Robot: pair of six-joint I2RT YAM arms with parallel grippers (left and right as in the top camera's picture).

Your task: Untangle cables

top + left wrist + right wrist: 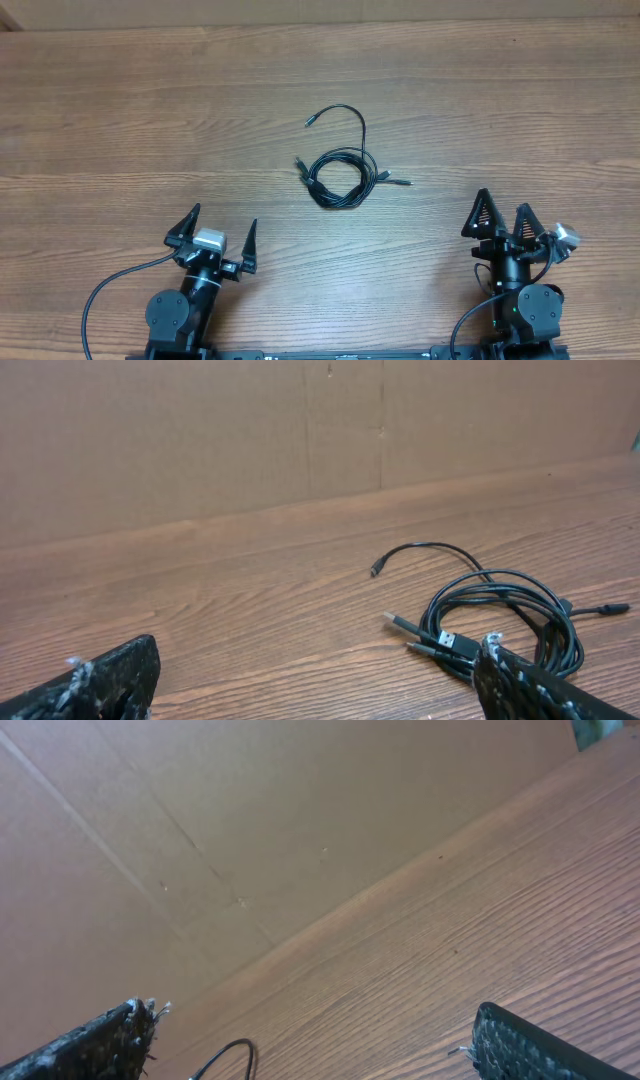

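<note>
The cables [337, 178] were thin, black and smooth, wound into a loose round coil near the middle of the wooden table [120, 120], which had long grain lines. Small metal plugs stuck out of the coil, and one end curved away in an arc. The left gripper [222, 220] and right gripper [502, 205] were raised at the near edge, well apart from the coil, with jaws spread wide and holding nothing.

A finger [545, 685] of your left claw [318, 650] hides the cables' [500, 600] near edge. Right wrist view: bottom edge cuts off all but one loop. Overhead: strand count unreadable.
</note>
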